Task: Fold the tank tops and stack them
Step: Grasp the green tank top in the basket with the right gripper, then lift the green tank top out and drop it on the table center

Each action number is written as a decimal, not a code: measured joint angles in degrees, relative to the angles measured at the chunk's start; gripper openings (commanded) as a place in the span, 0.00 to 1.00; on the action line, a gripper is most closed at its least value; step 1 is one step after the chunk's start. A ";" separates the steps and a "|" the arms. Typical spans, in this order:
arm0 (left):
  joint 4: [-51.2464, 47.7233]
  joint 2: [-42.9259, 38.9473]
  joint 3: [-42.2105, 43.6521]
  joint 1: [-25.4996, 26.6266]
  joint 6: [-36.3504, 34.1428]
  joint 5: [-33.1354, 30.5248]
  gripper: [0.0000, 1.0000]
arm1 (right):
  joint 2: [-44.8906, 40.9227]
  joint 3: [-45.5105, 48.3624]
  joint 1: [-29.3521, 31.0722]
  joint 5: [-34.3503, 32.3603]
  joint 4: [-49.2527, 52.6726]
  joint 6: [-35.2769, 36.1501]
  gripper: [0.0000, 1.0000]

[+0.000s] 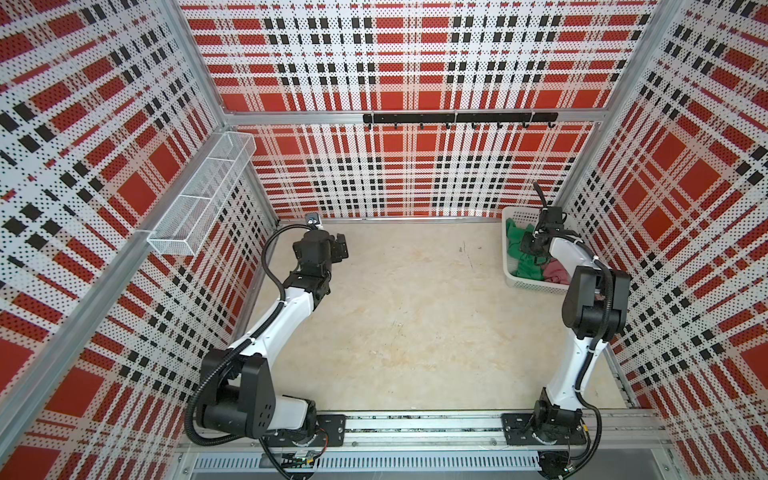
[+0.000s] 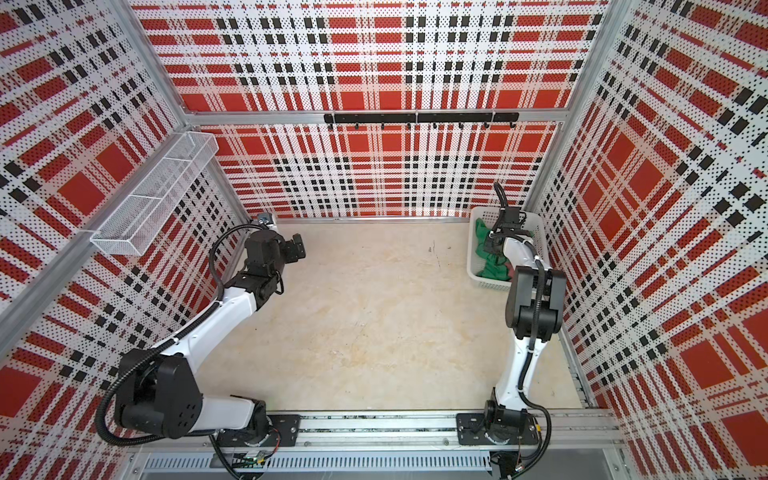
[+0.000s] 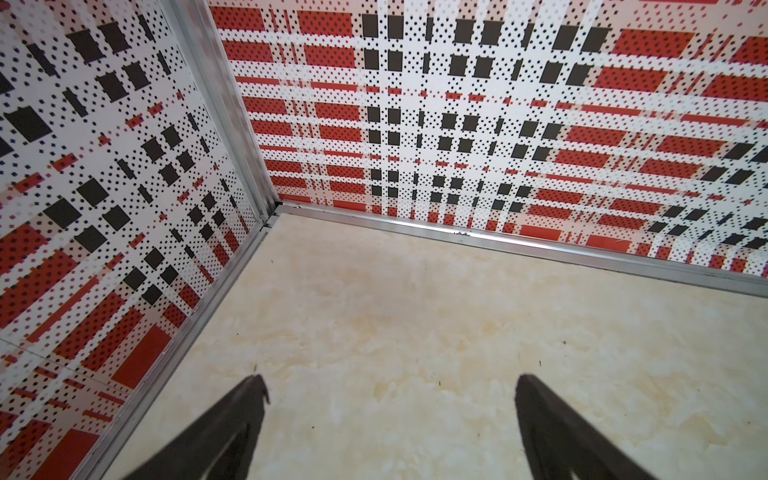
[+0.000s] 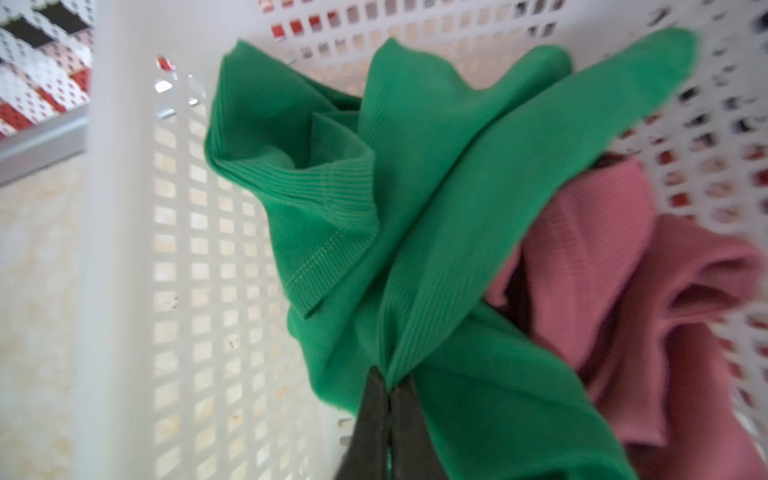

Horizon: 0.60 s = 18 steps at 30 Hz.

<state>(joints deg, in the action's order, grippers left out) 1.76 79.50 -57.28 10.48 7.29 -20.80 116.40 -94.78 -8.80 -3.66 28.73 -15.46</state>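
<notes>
The green tank top (image 4: 436,187) lies bunched in the white perforated basket (image 4: 124,249), heaped against its mesh wall. One long tongue of cloth (strap or hem, I cannot tell which) trails up along that wall. The pink tank top (image 4: 602,249) is crumpled just beside it in the same basket, touching it and partly tucked under its folds.

In both top views the basket stands at about two o'clock on the counter (image 1: 415,311), pushed into the far corner where the plaid walls meet. Green cloth fills the basket's twelve o'clock end, and the pink shows toward its five o'clock end.

The right hand (image 4: 388,388) reaches down into the basket. Its two dark fingers are pressed together on a fold of the ribbed green cloth, which gathers into tight pleats where the tips pinch it. The right arm rises from its base at about five o'clock and leans toward the basket, its wrist hanging over the green heap.

The left hand (image 3: 390,386) has its fingers spread wide with nothing between them. It hovers above the beige counter at about ten o'clock, facing the far corner (well apart from the basket).

A wire mesh shelf (image 1: 203,195) hangs on the wall at nine o'clock. A black hook rail (image 1: 459,118) runs along the wall at twelve o'clock.
</notes>
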 measured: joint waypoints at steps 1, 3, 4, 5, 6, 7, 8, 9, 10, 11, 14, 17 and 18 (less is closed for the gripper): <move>-0.07 0.00 0.00 0.00 0.00 0.02 0.96 | -1.36 0.00 0.00 -0.28 0.52 0.11 0.00; -0.13 0.00 0.00 0.00 0.04 0.00 0.97 | -4.61 -0.26 0.00 -0.55 1.07 0.61 0.00; -0.15 0.00 0.00 0.00 0.04 0.00 0.97 | -6.69 -0.55 0.00 -0.46 1.18 0.85 0.00; -0.15 0.00 0.00 0.00 0.07 0.00 0.97 | -8.15 -1.01 0.00 -0.24 1.40 0.98 0.00; -0.15 0.00 0.00 0.00 0.07 0.00 0.97 | -10.19 -1.73 0.00 0.20 1.44 1.03 0.00; -0.15 0.00 0.00 0.02 0.07 0.00 0.97 | -12.22 -2.58 0.00 0.94 1.51 1.01 0.00; -0.17 0.00 0.00 0.02 0.11 0.00 0.97 | -13.94 -3.45 0.02 1.57 1.60 1.01 0.00; -0.17 0.00 0.00 0.07 0.13 0.00 0.97 | -15.91 -4.63 0.26 2.56 1.79 0.98 0.00; -0.17 -0.02 0.00 0.11 0.15 0.00 0.97 | -17.62 -5.86 0.66 3.37 2.08 0.98 0.00; -0.17 -0.02 0.00 0.13 0.15 0.00 0.97 | -18.86 -6.88 0.87 3.72 2.45 1.01 0.00; -0.42 -0.02 -0.11 0.22 0.66 0.07 0.97 | -22.38 -11.19 4.26 3.87 4.57 1.64 0.00; -1.09 -0.02 -0.68 0.22 1.70 0.61 0.97 | -23.89 -16.52 11.56 4.31 6.86 2.91 0.00; -1.25 -0.02 -0.98 0.22 1.92 0.92 0.97 | -24.00 -18.40 14.12 4.59 7.74 3.28 0.00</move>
<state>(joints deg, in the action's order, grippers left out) 0.51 79.48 -58.26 10.70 9.21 -19.88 92.40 -113.19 5.32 0.93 36.47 -12.19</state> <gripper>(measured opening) 0.971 0.057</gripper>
